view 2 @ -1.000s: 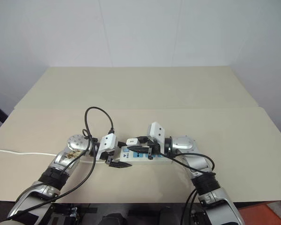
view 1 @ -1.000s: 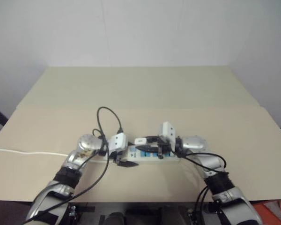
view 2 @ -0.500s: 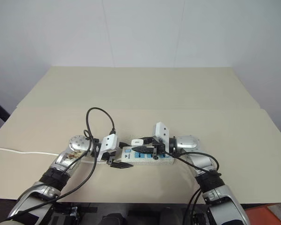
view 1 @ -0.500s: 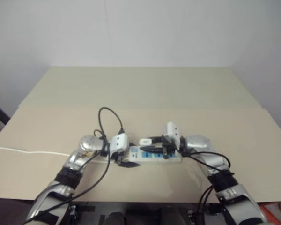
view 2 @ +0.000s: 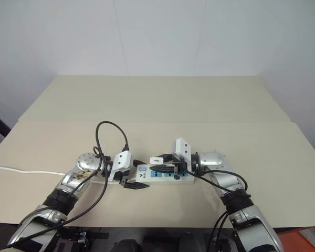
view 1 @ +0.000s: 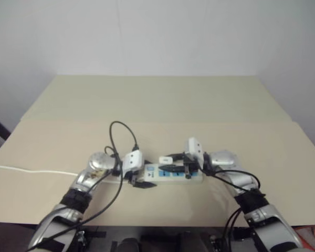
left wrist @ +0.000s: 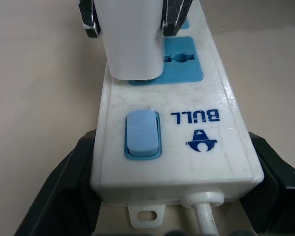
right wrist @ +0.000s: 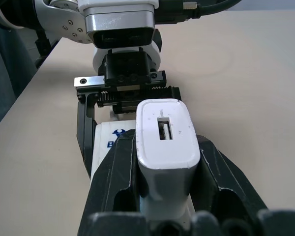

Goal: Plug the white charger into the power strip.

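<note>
The power strip [view 2: 165,175] is lying flat on the beige table [view 2: 163,100], near the table's front edge, and it is taken here as the landmark; its switch end is being clamped by the left gripper [view 2: 127,181], whose two black fingers [left wrist: 64,187] are pressed against the two long sides of the strip, just beside the blue switch [left wrist: 142,132]. The white charger [right wrist: 165,138] is being pinched between the black fingers [right wrist: 115,177] of the right gripper [view 2: 163,168]; it is being held directly over the strip, at the blue socket [left wrist: 179,66] next to the switch, with its lower end against that socket; whether it is seated fully cannot be told. A thin white cord [view 2: 21,171] is running from the switch end of the strip to the table's left edge.
</note>
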Robot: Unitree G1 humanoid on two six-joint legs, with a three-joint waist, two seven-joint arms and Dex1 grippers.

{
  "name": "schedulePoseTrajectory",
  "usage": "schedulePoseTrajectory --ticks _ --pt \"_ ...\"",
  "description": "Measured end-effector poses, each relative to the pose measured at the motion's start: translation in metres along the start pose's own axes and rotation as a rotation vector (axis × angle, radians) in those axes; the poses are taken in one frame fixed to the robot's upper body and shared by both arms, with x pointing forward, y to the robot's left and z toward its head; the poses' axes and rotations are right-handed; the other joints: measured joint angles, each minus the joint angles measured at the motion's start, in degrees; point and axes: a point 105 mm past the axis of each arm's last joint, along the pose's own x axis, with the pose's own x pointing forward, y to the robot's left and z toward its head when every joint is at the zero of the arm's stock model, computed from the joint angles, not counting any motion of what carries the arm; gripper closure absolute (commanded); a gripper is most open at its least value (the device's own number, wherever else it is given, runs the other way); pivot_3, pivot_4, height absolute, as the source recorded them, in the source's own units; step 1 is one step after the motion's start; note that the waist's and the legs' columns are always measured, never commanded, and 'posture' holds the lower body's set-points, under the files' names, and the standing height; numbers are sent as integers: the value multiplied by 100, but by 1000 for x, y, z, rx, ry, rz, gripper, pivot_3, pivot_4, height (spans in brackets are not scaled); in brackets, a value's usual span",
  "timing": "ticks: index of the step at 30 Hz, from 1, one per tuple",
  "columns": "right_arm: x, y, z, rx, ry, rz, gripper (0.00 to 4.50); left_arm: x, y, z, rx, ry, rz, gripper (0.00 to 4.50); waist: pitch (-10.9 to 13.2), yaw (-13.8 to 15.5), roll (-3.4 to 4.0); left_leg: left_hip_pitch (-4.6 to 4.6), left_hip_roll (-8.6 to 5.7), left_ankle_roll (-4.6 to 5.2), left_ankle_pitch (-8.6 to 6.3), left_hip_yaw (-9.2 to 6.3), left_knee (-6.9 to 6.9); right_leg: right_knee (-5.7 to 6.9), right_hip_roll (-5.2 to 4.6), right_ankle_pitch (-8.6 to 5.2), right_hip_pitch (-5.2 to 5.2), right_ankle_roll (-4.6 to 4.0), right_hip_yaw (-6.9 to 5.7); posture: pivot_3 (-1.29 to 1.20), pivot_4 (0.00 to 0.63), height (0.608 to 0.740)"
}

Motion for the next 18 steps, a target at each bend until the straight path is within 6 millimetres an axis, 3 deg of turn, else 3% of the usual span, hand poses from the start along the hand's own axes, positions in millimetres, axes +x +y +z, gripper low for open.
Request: schedulePoseTrajectory --ticks 10,18 --pt "16 2 -1 10 30 36 3344 -8 0 -4 -10 17 4 1162 -1 -91 -1 21 10 0 0 -1 -13 12 10 -8 2 -13 3 0 150 740" --pt "15 2 -5 52 23 25 3344 -9 -1 -6 -22 21 7 1162 -1 -137 -2 62 10 13 -8 -3 -21 10 10 -21 43 -10 2 0 150 740"
